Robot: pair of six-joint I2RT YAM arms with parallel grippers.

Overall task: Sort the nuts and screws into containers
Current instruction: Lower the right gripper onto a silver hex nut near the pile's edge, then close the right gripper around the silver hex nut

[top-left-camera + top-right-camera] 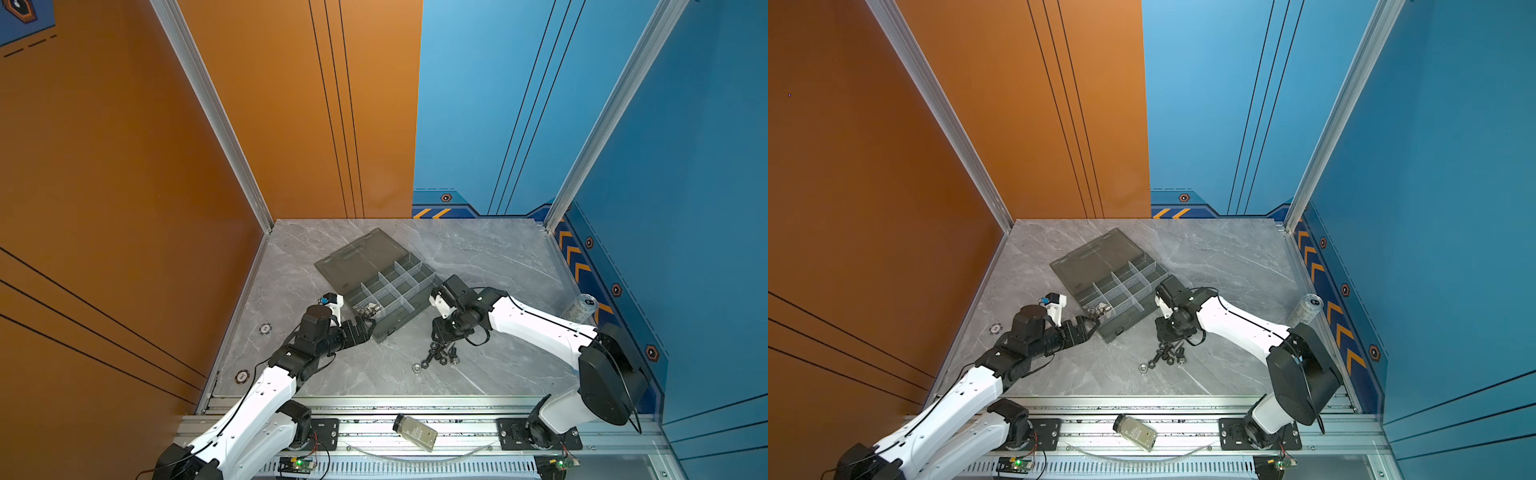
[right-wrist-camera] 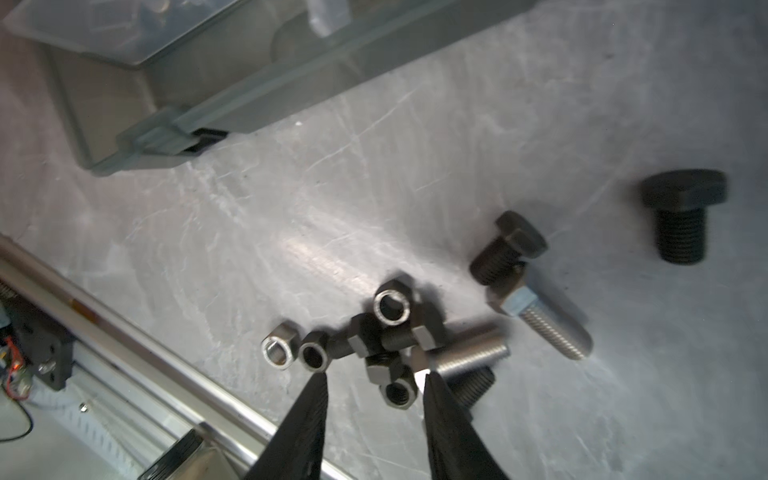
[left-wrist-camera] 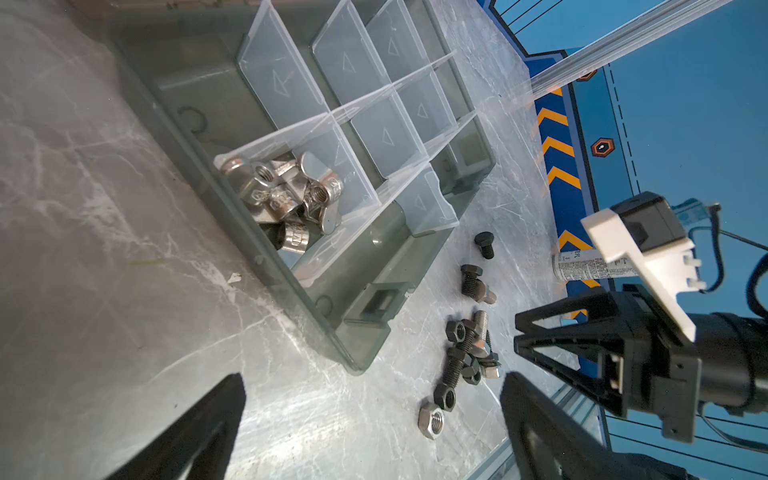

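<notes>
Your left arm lay low across the marble table (image 1: 478,257). Its left gripper (image 1: 368,326) was spread wide and empty at the near corner of the organiser box (image 1: 405,322). Your right arm bent down at the wrist, and the right gripper (image 1: 441,337) pointed at the loose pile of screws (image 1: 442,356) just beside the box's front wall.

The left wrist view showed the wing nuts (image 3: 282,195) heaped in the box's corner cell. The right wrist view showed the right claw's jaws partly apart, hovering above the pile. A silver nut (image 2: 279,351) lay just outside them. In both top views a drink can (image 1: 579,307) stood near the right wall.
</notes>
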